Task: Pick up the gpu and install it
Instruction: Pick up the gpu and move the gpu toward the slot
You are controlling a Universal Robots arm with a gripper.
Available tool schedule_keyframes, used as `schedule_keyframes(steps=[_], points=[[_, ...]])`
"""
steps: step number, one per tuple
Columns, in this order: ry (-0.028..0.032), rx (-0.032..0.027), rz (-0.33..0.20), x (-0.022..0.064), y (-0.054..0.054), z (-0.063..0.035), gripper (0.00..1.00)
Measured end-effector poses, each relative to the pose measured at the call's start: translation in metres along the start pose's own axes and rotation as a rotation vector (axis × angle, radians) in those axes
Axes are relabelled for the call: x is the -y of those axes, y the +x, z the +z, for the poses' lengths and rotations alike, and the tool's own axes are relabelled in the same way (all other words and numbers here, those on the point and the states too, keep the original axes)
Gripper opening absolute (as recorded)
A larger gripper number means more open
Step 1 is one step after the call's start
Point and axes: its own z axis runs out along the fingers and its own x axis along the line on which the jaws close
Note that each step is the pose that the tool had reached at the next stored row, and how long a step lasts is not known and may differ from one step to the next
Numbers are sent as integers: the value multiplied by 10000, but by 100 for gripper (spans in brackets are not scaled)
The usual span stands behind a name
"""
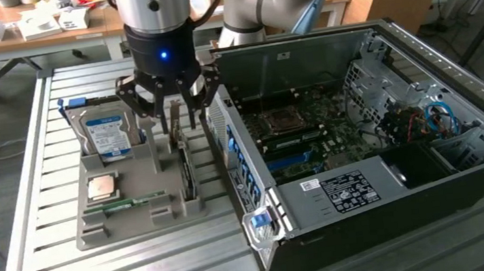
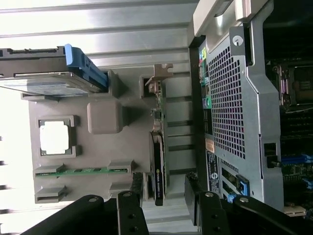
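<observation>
A: Four parts stand in one grey tray (image 1: 169, 215) (image 2: 105, 117): one hard drive (image 1: 107, 134) (image 2: 44, 81), one processor (image 1: 102, 187) (image 2: 54, 137), one memory stick (image 1: 126, 203) (image 2: 80, 171), one gpu (image 1: 185, 166) (image 2: 159, 161).
B: Where's the gpu?
A: On edge in the slot nearest the one open computer case (image 1: 367, 189) (image 2: 230, 98).
B: And the claw?
A: One gripper (image 1: 170, 120) (image 2: 164, 181) above it, spread wide, straddling the card, gaps both sides.

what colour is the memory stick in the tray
Green. The memory stick shows best in the wrist view.
</observation>
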Motion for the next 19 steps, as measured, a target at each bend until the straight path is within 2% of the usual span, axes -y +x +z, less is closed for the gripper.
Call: schedule_keyframes(steps=[7, 19], points=[[6, 12, 266, 3, 1, 79, 47], [9, 17, 376, 10, 5, 234, 47]])
